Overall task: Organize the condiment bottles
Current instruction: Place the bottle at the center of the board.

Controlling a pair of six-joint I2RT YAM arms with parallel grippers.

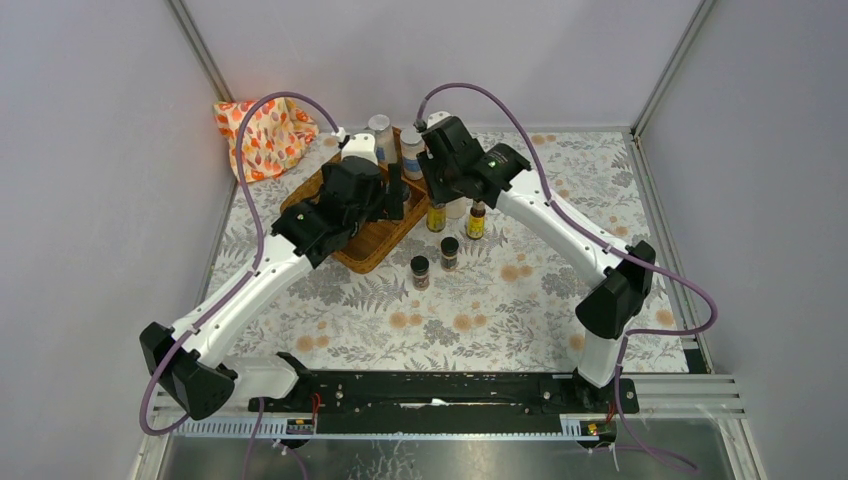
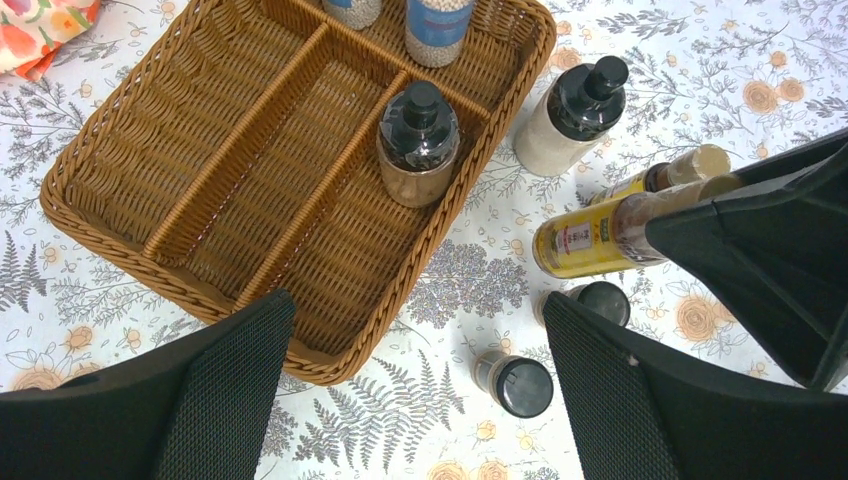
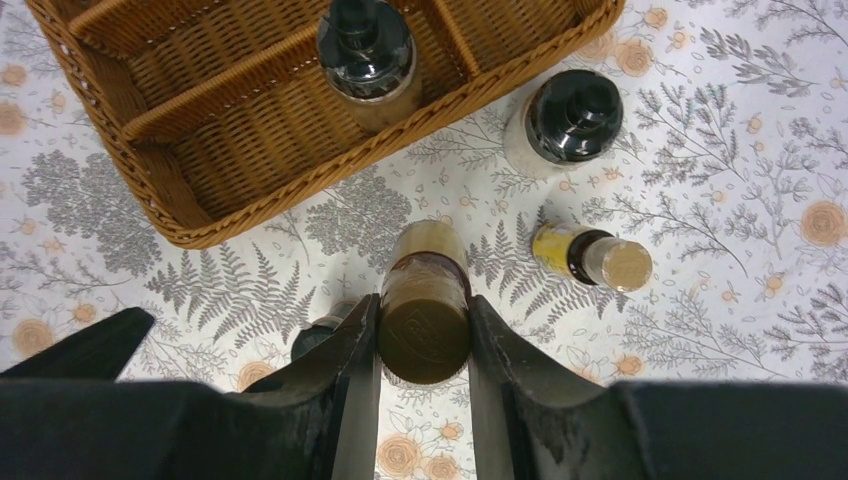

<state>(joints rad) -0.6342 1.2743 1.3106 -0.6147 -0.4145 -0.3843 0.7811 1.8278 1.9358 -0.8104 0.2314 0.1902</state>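
My right gripper (image 3: 422, 302) is shut on the brown cap of a slim yellow-liquid bottle (image 3: 424, 262) just right of the wicker tray (image 3: 300, 205); it also shows in the top view (image 1: 437, 217). A second yellow bottle (image 3: 590, 258) stands to its right. A black-capped white bottle (image 3: 560, 125) stands by the tray's edge. A black-capped brown jar (image 2: 418, 145) and two tall white-filled jars (image 2: 437, 25) stand in the tray (image 2: 330, 370). Two short spice jars (image 2: 520, 385) (image 2: 600, 300) stand on the table. My left gripper (image 2: 415, 310) is open and empty above the tray's near corner.
An orange-patterned cloth (image 1: 262, 135) lies at the back left beyond the tray (image 1: 370, 250). My two grippers (image 1: 395, 195) (image 1: 437, 195) hang close together above the tray's right side. Grey walls enclose the floral table.
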